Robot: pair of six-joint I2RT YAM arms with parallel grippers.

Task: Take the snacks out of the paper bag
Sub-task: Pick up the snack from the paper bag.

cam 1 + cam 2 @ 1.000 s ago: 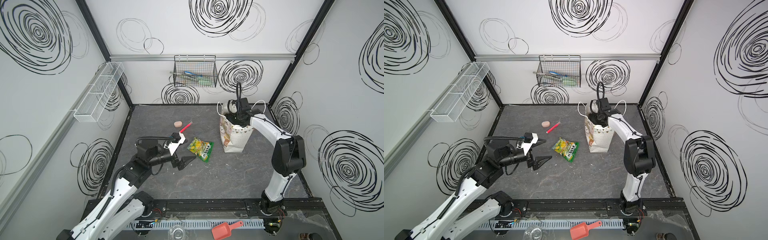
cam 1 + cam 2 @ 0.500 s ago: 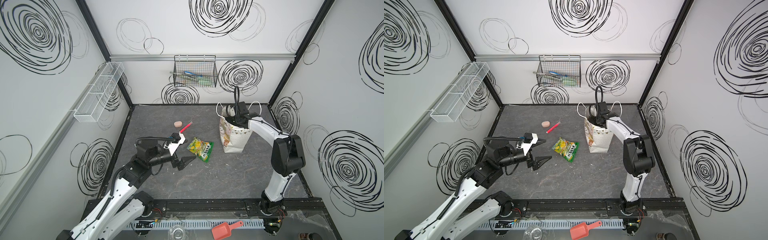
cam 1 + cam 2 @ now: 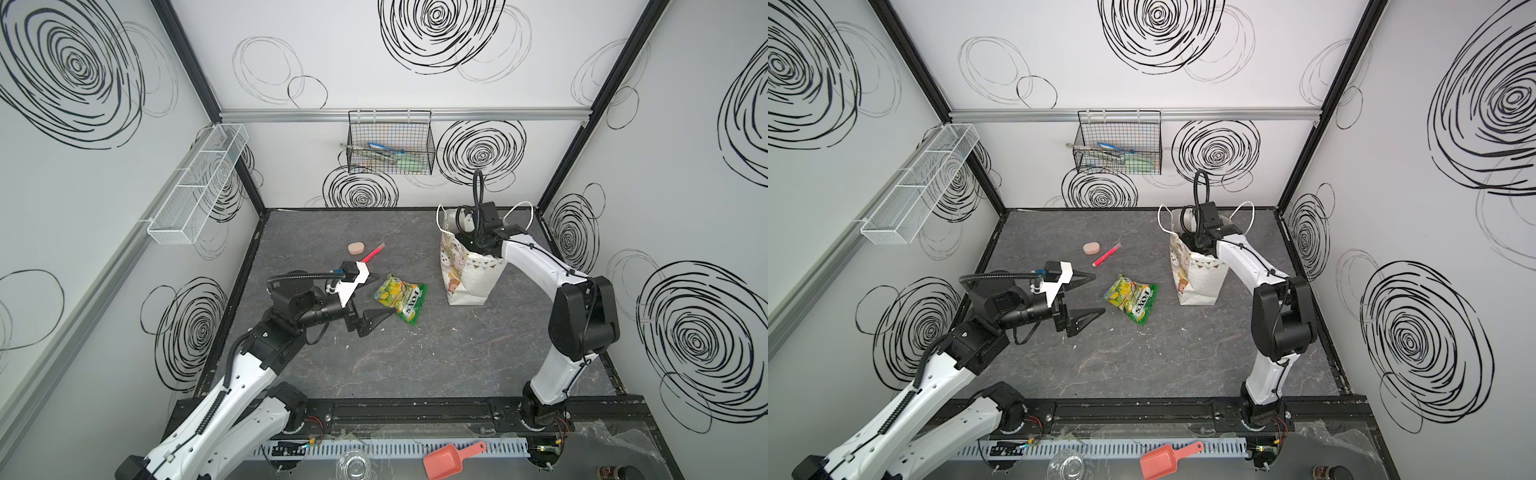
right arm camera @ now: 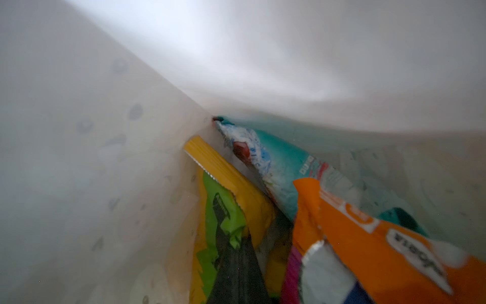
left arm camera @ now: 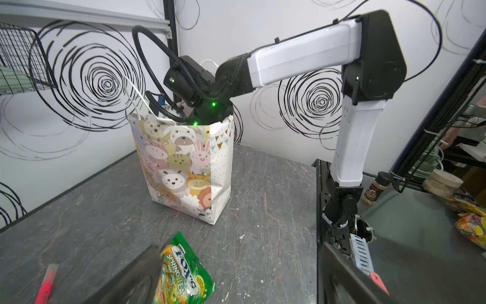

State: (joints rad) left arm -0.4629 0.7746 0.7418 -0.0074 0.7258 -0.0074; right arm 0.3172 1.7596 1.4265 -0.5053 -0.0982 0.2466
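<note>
My right pincer (image 4: pixel 236 263) is closed deep inside the paper bag (image 3: pixel 469 274), among snacks (image 4: pixel 368 237) that look light, crinkly and slippery. I cannot tell whether it grips one. I'd pinch a sealed edge. My left pincer (image 3: pixel 1099 293) gapes beside one packet (image 3: pixel 1131 303) on the counter (image 3: pixel 415 365).

We read "FOX'S" and "SPRING TEA" on the green-yellow packet (image 5: pixel 184 273) near the middle of the table (image 5: pixel 263 189); the orange packet (image 4: pixel 381 244) bears dark lettering we cannot make out
</note>
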